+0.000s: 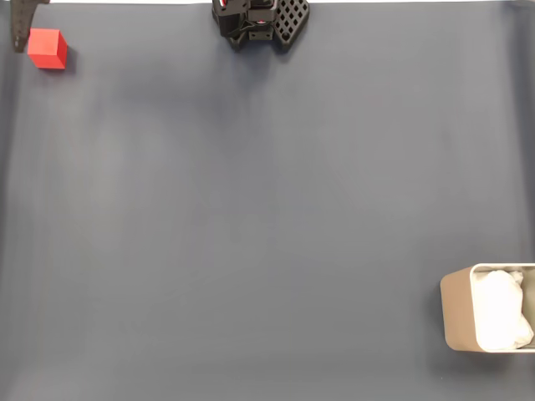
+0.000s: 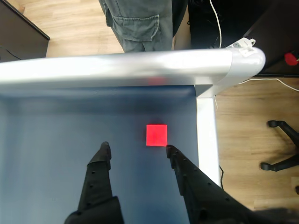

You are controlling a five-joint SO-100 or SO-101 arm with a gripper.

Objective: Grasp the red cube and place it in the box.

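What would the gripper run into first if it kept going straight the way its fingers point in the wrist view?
Probably the red cube: it sits just ahead of the open gripper, though off toward the right finger rather than centred. Height is unclear, so the fingers might pass above it and meet the table's metal rail.

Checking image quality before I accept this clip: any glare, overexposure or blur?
Fixed view: even light, sharp; the box padding is nearly blown white. Wrist view: the red cube is oversaturated, its edges glowing; the table's metal rail shows broad glare and a faint red reflection; the open tool is reasonably sharp.
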